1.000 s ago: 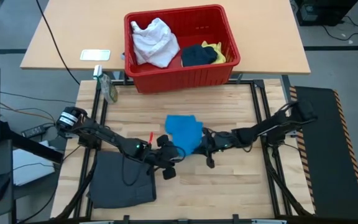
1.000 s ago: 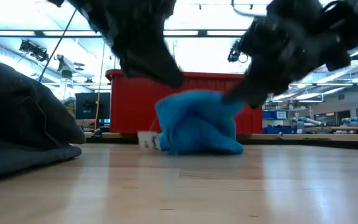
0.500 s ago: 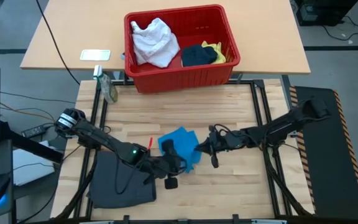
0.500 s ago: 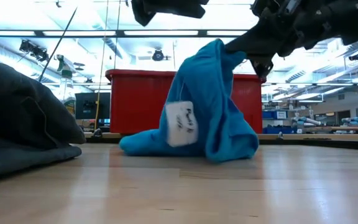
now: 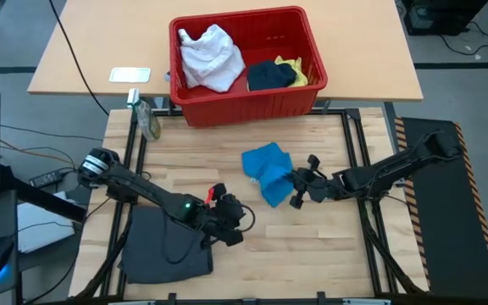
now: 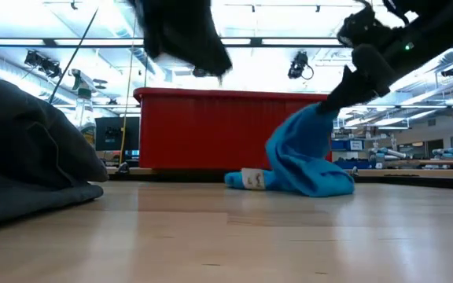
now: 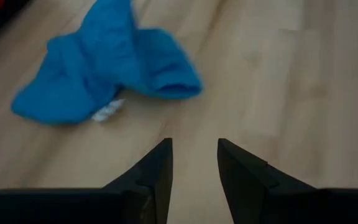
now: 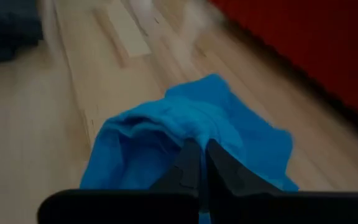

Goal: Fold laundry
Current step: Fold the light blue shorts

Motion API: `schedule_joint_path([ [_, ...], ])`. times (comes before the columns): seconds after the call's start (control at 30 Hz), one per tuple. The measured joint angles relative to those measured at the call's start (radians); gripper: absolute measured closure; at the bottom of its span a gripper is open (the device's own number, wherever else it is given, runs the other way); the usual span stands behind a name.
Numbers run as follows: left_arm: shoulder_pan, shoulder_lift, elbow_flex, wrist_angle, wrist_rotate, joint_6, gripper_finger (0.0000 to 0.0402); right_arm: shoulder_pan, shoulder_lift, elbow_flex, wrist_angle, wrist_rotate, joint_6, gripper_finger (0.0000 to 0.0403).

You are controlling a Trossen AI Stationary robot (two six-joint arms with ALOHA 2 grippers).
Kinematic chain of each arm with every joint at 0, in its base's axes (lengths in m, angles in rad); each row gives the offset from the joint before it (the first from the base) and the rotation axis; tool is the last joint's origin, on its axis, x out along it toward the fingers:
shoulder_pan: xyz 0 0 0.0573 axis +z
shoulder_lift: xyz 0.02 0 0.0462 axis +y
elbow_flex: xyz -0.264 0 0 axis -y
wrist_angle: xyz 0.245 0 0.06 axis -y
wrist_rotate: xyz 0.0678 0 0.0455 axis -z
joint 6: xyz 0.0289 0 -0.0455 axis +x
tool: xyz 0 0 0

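Note:
The bright blue garment [image 5: 266, 169] lies crumpled mid-table, its white tag [image 6: 252, 179] on the wood. My right gripper [image 5: 292, 190] is shut on its right near part. My left gripper [image 5: 242, 222] hangs open above the table, near and left of the garment and apart from it; its wrist view shows the blue garment [image 7: 104, 68] ahead of the spread fingers. The dark grey garment [image 5: 166, 246] lies folded flat at the near left. The white [image 5: 210, 55], dark navy [image 5: 269, 76] and yellow [image 5: 295, 68] garments sit in the red basket. My right gripper pinches a bunched-up part of the blue garment [image 8: 185, 134] between its two shut fingers [image 8: 190, 163], coming in slanting down from the table's right. That part is raised into a peak [image 6: 326, 114], while the remainder of the cloth slopes down and rests on the table.
The red basket [image 5: 252, 106] stands past the table's far edge on a second tabletop. A green spray bottle [image 5: 147, 119] stands at the far left corner, and a pale flat object [image 5: 130, 74] lies behind it. Bare wood shows in the near middle and near right.
My right gripper has drawn back toward the table's right edge, dragging the blue garment right and toward the far edge. The cloth was lifted into a tall peak half a second ago and now sits lower. My left gripper, then at the garment, now stands apart from it.

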Motion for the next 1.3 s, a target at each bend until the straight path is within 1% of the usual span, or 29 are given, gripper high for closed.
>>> schedule_joint_path([
  [0.1, 0.040, 0.043, -0.109, 0.263, -0.008, -0.044, 0.0271, 0.001, 0.001, 0.000, 0.009, 0.004, 0.033, 0.0393],
  [0.2, 0.077, 0.107, -0.204, 0.551, -0.011, -0.073, 0.0271, 0.001, 0.002, 0.000, 0.083, 0.036, 0.033, 0.0393],
  [0.27, 0.099, 0.152, -0.249, 0.688, -0.011, -0.078, 0.0271, -0.005, 0.002, 0.000, 0.136, 0.041, 0.031, 0.0392],
  [0.33, 0.121, 0.198, -0.271, 0.788, -0.011, -0.094, 0.0271, -0.007, 0.002, 0.000, 0.167, 0.020, 0.027, 0.0391],
  [0.4, 0.141, 0.235, -0.279, 0.825, -0.010, -0.125, 0.0271, -0.007, 0.002, 0.000, 0.200, -0.006, 0.006, 0.0390],
  [0.5, 0.161, 0.272, -0.274, 0.882, 0.014, -0.126, 0.0271, -0.006, 0.002, -0.001, 0.200, 0.003, -0.001, 0.0389],
  [0.57, 0.168, 0.297, -0.271, 0.980, 0.089, -0.112, 0.0271, -0.006, 0.002, -0.011, 0.204, 0.045, -0.001, 0.0389],
  [0.6, 0.168, 0.303, -0.271, 1.005, 0.126, -0.111, 0.0271, -0.006, 0.002, -0.016, 0.202, 0.074, 0.001, 0.0389],
  [0.67, 0.167, 0.331, -0.258, 1.029, 0.152, -0.107, 0.0271, -0.010, 0.009, -0.018, 0.211, 0.124, 0.011, 0.0389],
  [0.8, 0.154, 0.365, -0.217, 1.042, 0.160, -0.092, 0.0271, -0.020, 0.016, -0.019, 0.281, 0.138, -0.017, 0.0389],
  [1.0, 0.162, 0.380, -0.210, 1.005, 0.068, -0.125, 0.0271, -0.020, 0.041, -0.020, 0.333, 0.123, -0.021, 0.0388],
  [1.1, 0.179, 0.380, -0.210, 1.008, 0.061, -0.128, 0.0269, -0.016, 0.042, -0.020, 0.335, 0.104, -0.051, 0.0388],
  [1.17, 0.182, 0.380, -0.208, 1.007, 0.062, -0.116, 0.0258, -0.015, 0.042, -0.019, 0.336, 0.099, -0.082, 0.0387],
  [1.3, 0.198, 0.404, -0.170, 1.015, 0.067, -0.110, 0.0211, -0.015, 0.042, -0.019, 0.338, 0.100, -0.096, 0.0387],
])
